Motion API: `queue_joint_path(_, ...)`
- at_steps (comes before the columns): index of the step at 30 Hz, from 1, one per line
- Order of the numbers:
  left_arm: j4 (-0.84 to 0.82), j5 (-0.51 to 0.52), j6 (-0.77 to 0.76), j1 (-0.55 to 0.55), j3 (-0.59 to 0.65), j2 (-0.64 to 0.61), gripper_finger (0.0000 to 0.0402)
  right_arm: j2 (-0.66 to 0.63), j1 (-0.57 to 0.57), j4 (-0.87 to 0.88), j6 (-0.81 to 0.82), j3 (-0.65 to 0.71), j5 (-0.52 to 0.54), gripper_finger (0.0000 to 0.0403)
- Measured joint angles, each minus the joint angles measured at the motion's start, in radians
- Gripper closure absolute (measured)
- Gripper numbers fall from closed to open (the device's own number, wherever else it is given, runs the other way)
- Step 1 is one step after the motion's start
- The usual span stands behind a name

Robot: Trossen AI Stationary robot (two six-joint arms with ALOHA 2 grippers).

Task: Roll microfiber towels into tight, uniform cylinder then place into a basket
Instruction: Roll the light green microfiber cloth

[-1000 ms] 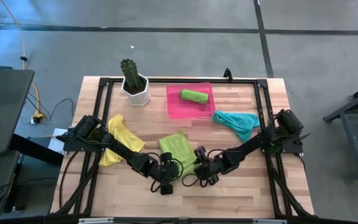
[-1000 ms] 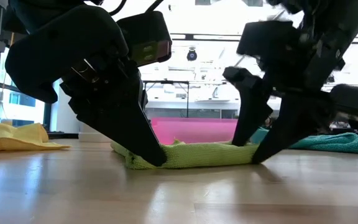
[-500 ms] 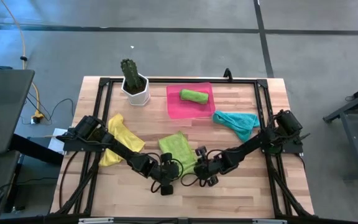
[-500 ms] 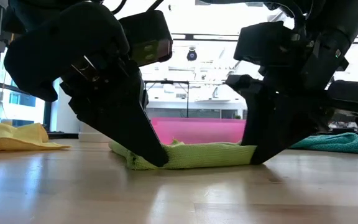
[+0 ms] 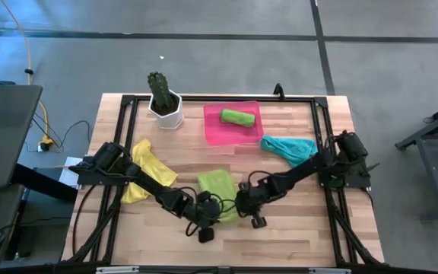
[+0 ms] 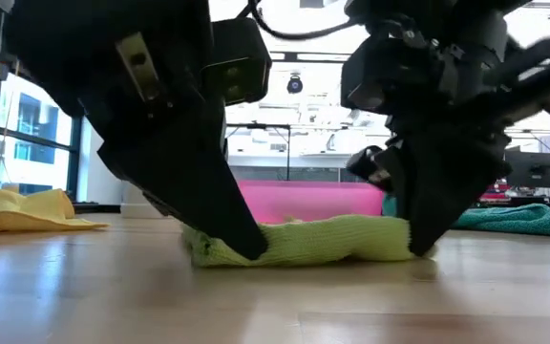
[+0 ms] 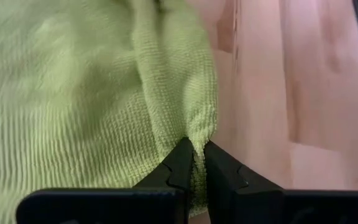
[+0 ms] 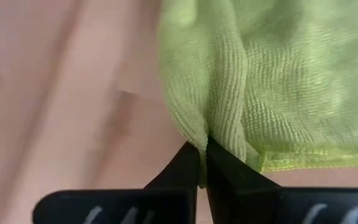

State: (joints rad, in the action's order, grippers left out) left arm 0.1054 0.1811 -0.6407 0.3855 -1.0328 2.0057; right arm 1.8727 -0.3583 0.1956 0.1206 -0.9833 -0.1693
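Observation:
A lime green microfiber towel (image 5: 217, 184) lies flat on the table's near middle, its near edge bunched into a low ridge (image 6: 304, 241). My left gripper (image 7: 194, 148) is shut on the ridge's left end and my right gripper (image 8: 202, 148) on its right end; the left one slants down from the left, the right one from the right. A second lime green towel, rolled (image 5: 236, 116), lies in the pink basket (image 5: 213, 131) at the far middle. A teal towel (image 5: 289, 148) lies crumpled on the right, a yellow one (image 5: 147, 171) on the left. My left gripper pinches a raised fold of the towel (image 7: 191, 127) at its near left corner between its two fingertips. The fingers slant down from the left. The fold stands up a little; the rest of the cloth lies on the table. My right gripper pinches a raised fold of the towel (image 8: 211, 127) at its near right corner, beside the hemmed edge (image 8: 291, 160), between its two fingertips. The fingers slant down from the right. The cloth beyond the fold rests slack on the table.
A white pot with a green cactus (image 5: 163, 103) stands at the far left, beside the basket. A dark frame rail (image 5: 226, 98) runs round the tabletop. Bare wood shows along the near edge (image 5: 280, 243).
My right gripper has shut on the towel's near right corner, rolling its wrist and shifting slightly toward the table's near edge. My left gripper has turned a little in place. The towel's near edge has bunched up thicker and its right end has been drawn inward; the far part stays flat.

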Motion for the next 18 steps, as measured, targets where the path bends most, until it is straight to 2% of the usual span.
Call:
queue_joint_path(5, 0.001, -0.042, -0.070, 0.000, 0.000, 0.000, 0.0382, 0.006, 0.059, -0.035, 0.094, 0.004, -0.253, 0.0401)
queue_joint_path(8, 0.016, -0.080, -0.116, -0.002, 0.000, 0.001, 0.0382, 0.007, 0.098, -0.047, 0.161, 0.005, -0.360, 0.0402)
queue_joint_path(12, 0.051, -0.152, -0.189, -0.013, 0.001, 0.003, 0.0382, 0.007, 0.135, -0.056, 0.238, 0.004, -0.428, 0.0402)
queue_joint_path(18, 0.076, -0.193, -0.294, -0.029, 0.002, 0.004, 0.0382, 0.006, 0.161, -0.080, 0.338, 0.005, -0.502, 0.0402)
